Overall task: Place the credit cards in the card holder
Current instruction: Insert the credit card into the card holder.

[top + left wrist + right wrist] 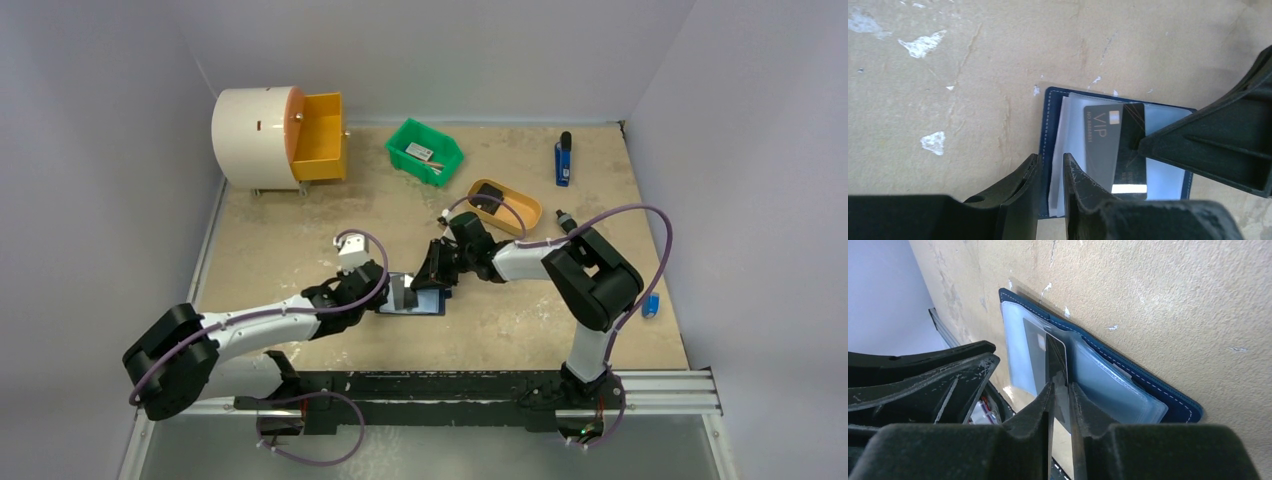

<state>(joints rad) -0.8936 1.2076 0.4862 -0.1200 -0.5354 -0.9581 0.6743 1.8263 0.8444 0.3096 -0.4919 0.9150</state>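
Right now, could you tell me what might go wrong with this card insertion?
The right gripper's fingers are slightly apart at the VIP card's thin edge, so it may twist or slip when pushed. The left gripper is part open over one edge of the card holder; the clear sleeves could buckle or the holder slide.

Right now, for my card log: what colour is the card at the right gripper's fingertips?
The card is dark grey, pale VIP lettering; best in left wrist view.

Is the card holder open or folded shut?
Open. The card holder lies spread flat, clear sleeves showing; left gripper part open over its edge, right gripper on a card.
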